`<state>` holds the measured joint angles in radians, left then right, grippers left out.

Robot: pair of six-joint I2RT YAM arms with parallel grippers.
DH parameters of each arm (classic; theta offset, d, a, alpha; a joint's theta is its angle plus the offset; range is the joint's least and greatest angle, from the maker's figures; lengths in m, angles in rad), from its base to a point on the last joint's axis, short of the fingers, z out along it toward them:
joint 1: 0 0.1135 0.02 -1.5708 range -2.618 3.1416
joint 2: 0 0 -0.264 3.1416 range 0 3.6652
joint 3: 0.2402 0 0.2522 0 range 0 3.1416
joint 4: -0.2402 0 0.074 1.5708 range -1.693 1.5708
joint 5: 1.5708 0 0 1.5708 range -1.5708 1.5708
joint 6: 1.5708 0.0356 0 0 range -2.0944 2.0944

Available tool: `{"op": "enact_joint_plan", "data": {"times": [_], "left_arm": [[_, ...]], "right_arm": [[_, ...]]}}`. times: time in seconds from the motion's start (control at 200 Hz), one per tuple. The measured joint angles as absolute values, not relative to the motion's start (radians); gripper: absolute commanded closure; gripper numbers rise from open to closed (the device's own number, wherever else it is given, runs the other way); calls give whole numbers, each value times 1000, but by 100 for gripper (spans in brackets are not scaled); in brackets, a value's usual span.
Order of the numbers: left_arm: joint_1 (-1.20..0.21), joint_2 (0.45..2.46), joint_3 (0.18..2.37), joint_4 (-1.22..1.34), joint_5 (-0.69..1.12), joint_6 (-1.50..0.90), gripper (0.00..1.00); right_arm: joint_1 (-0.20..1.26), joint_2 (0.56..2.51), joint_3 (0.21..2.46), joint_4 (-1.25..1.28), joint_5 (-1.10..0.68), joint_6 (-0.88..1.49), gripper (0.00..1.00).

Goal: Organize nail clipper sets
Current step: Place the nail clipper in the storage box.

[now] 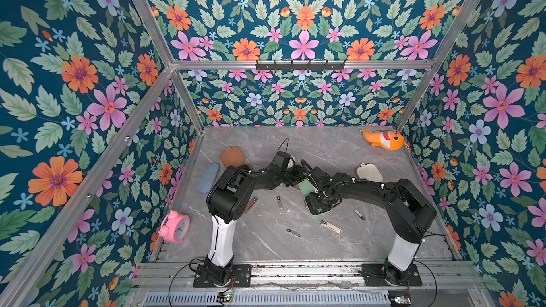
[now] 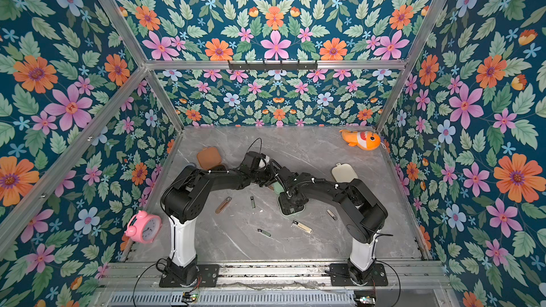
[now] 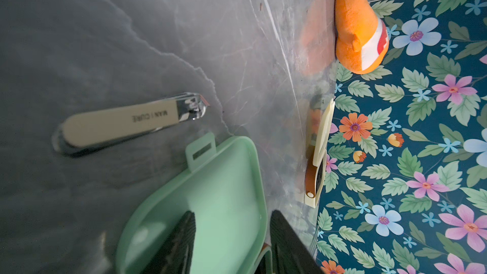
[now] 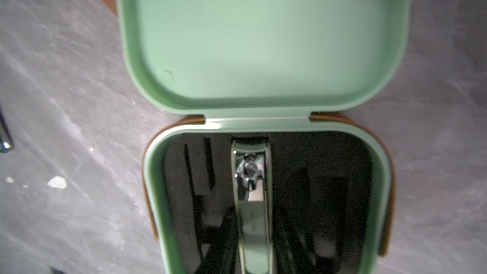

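Right wrist view: green clipper (image 4: 253, 246) lies lengthwise in mint case (image 4: 155, 180) slot, between fingers of right hand (image 4: 254, 217) — grip unclear.

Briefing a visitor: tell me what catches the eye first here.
The flowered teal wallpaper on every wall dominates. At the grey marbled table's middle, two black robot arms meet over an open mint green hinged case. A bright orange plush fish lies in the far right corner, a pink alarm clock at the near left edge.
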<state>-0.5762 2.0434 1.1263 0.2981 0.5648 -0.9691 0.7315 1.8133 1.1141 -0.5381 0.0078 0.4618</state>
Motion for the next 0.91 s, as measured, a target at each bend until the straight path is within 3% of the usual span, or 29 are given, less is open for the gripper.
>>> {"op": "enact_joint_plan", "data": {"times": [0.17, 0.4, 0.905], "left_arm": [[-577, 2037, 1131, 288, 561, -969, 50], [-577, 2024, 1159, 256, 566, -968, 50], [-545, 1851, 1132, 168, 524, -940, 50]], "right_arm": [[731, 1811, 1151, -593, 17, 469, 60], [733, 1802, 1227, -645, 37, 469, 58], [732, 1829, 1243, -657, 35, 465, 78]]}}
